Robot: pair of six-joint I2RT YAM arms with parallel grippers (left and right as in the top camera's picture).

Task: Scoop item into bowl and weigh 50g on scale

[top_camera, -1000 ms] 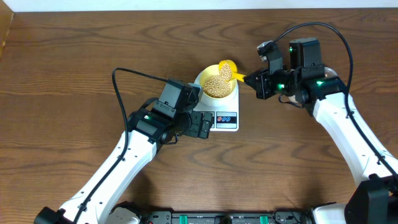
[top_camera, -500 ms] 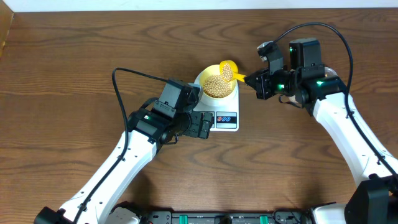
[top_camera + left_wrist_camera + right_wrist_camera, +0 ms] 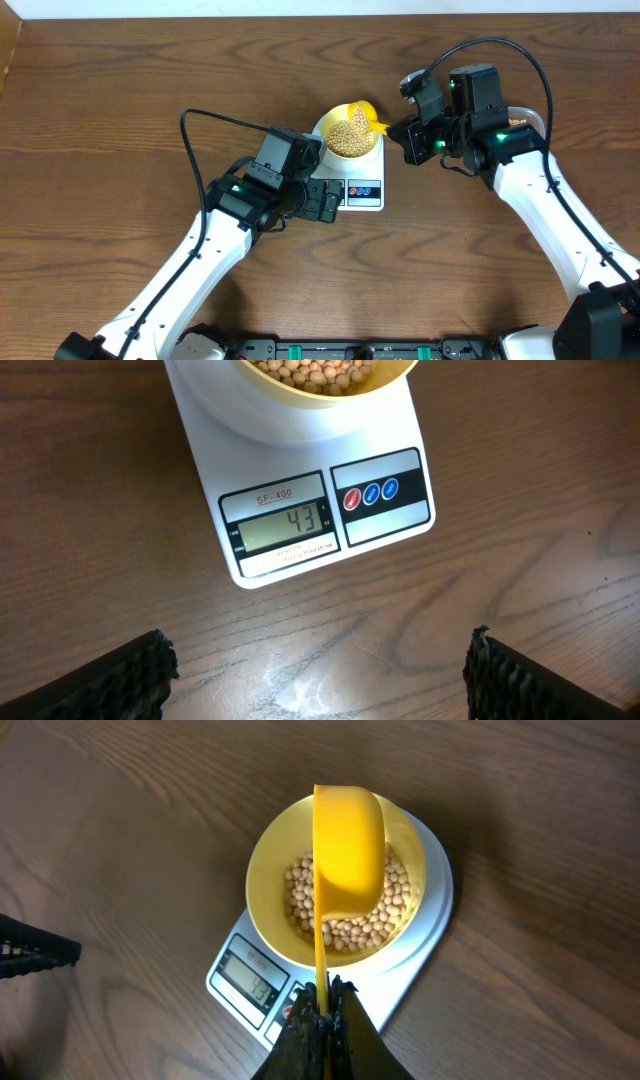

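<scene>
The pale yellow bowl stands on the white scale, holding a heap of tan beans. In the right wrist view the bowl, the beans and the scale lie straight below. My right gripper is shut on the thin handle of a bright yellow scoop, which is tipped over the bowl with its back toward the camera. My left gripper stands wide open over bare table just in front of the scale, whose display reads 43.
The left arm hovers near the scale's front-left corner. The right arm reaches in from the right. A clear tub's edge peeks out behind the right arm. Wood table surrounds the scale.
My right gripper has shifted very slightly left toward the bowl, carrying the scoop a little further over it. The left arm has not moved.
</scene>
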